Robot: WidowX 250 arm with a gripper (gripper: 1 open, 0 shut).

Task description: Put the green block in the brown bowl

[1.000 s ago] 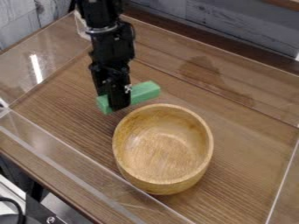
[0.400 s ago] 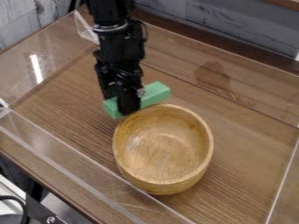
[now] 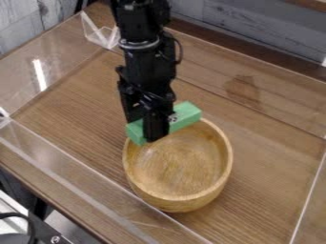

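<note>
My black gripper (image 3: 154,127) points down and is shut on the green block (image 3: 182,115), a flat bright green bar whose ends stick out on either side of the fingers. The block hangs just over the far left rim of the brown bowl (image 3: 192,191), a round light wooden bowl with a thick rim. Inside the bowl I see only bare wood. The middle of the block is hidden behind the fingers.
The bowl stands on a wooden tabletop (image 3: 268,124) enclosed by low clear plastic walls (image 3: 76,181). A grey plank wall (image 3: 268,24) runs along the back. White cable loops by the arm's upper part (image 3: 99,33).
The gripper has carried the green block to the right and toward the camera, from beside the bowl's far left to over its rim. The bowl has stayed put.
</note>
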